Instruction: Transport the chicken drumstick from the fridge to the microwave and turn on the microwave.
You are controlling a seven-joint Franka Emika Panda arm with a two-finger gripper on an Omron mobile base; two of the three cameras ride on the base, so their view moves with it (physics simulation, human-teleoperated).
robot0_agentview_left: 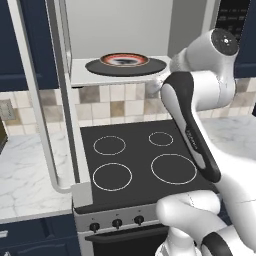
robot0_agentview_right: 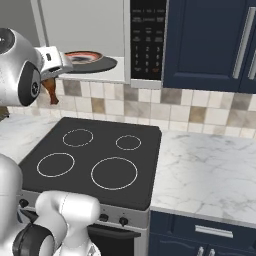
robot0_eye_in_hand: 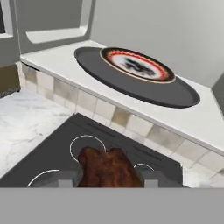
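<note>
The end effector (robot0_eye_in_hand: 107,177), closed on the dark reddish-brown chicken drumstick (robot0_eye_in_hand: 108,168), hangs before the open grey microwave's (robot0_eye_in_hand: 192,120) front edge, above the black stovetop (robot0_eye_in_hand: 57,153).

The chicken drumstick (robot0_eye_in_hand: 109,168) is a dark reddish-brown lump with a rough, glossy surface, held up in the air above the black stovetop, just in front of the microwave and below its floor level. In the right base view it (robot0_agentview_right: 50,91) hangs as a slim brown piece, thin end down. The microwave (robot0_agentview_left: 117,75) stands open, its pale grey inside showing, with a black round turntable (robot0_eye_in_hand: 144,89) on its floor. Its black button panel (robot0_agentview_right: 148,37) sits at the right.
</note>
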